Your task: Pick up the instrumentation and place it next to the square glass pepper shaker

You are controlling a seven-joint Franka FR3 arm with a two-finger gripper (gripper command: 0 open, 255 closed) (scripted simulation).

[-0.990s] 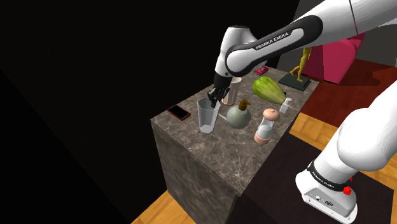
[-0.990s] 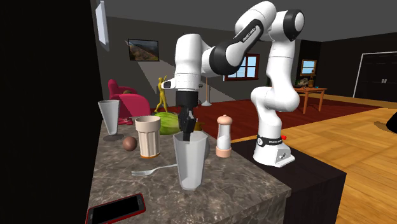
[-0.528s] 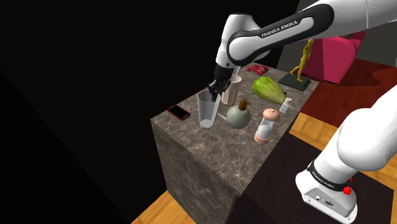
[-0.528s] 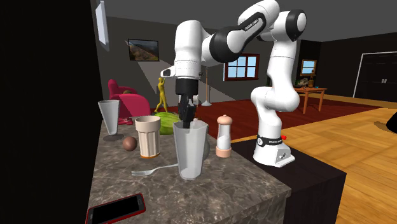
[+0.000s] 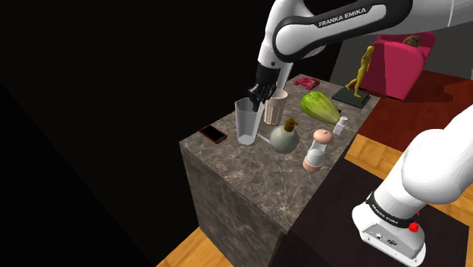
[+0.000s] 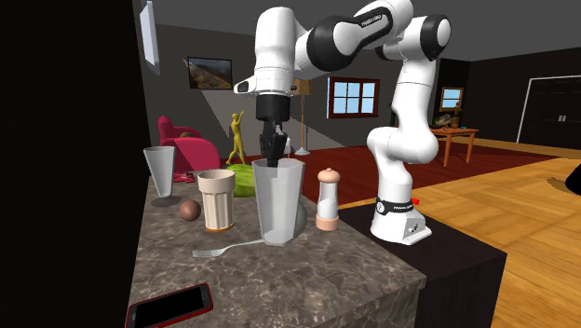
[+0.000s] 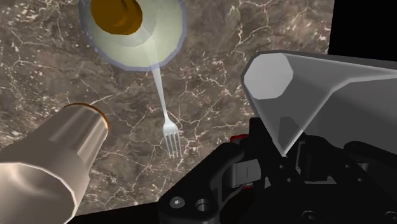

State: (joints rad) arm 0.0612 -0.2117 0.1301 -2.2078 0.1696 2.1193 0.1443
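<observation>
As I hang over the marble counter (image 6: 317,280), my gripper (image 6: 273,160) clamps the rim of the tall grey beaker (image 6: 279,207), mid-frame in the second exterior view, right of the tan cup (image 6: 217,198).

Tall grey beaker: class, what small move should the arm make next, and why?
Probably lift the beaker slightly higher before carrying it toward the small square glass shaker: the fingers clasp its rim, its base sits near the counter, and a round flask stands between.
</observation>
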